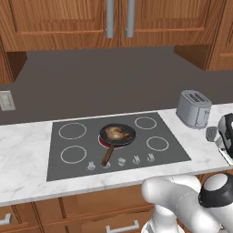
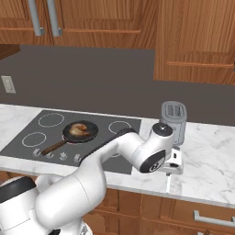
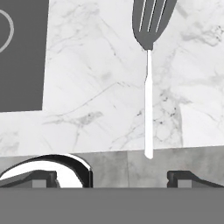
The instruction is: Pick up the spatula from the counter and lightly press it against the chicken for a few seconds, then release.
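The spatula [image 3: 148, 100] lies flat on the white marble counter [image 3: 87, 87], its dark slotted head at the top of the hand view and its thin white handle running down toward me. My gripper [image 3: 114, 177] hovers over the handle's end, open, with nothing between its fingertips [image 3: 188, 177]. In the left base view the spatula's head [image 1: 211, 133] shows beside my hand at the right edge. The chicken [image 1: 116, 133] sits in a black pan [image 1: 128, 139] on the cooktop, well to the left of the gripper [image 2: 173, 161].
A silver toaster [image 1: 194, 108] stands at the back of the counter just behind the spatula. The dark cooktop [image 1: 82, 141] has a row of knobs along its front edge, and the pan's brown handle [image 1: 108, 156] points toward them. Wooden cabinets hang overhead.
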Available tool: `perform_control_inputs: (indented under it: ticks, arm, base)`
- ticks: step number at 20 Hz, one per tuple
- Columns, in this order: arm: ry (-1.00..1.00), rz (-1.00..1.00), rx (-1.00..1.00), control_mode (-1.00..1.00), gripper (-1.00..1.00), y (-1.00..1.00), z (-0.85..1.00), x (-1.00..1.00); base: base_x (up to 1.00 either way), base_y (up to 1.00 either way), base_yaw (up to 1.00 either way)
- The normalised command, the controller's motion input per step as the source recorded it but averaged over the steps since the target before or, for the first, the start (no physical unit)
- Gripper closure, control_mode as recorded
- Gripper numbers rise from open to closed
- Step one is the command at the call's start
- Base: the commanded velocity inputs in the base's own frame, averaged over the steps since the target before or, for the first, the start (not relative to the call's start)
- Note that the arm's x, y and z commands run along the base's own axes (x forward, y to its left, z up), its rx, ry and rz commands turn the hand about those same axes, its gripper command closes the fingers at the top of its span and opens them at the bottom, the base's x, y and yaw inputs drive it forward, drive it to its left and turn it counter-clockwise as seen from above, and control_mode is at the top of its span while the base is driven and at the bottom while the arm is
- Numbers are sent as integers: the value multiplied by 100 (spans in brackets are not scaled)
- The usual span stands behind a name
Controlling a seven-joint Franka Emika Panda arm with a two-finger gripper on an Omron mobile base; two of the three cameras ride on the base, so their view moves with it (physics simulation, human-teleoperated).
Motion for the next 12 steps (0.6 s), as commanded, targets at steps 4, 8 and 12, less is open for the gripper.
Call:
perform_control_inputs:
  ticks: [4,8,12]
  arm:
    - [0,1,2,-100,-100,-5,-15,4]
    - [0,0,1,-100,-100,-9,-11,6]
    - [0,1,0,-100,-100,-10,-9,7]
  base:
    - [0,0,0]
    - [0,0,0]
    - [0,0,0]
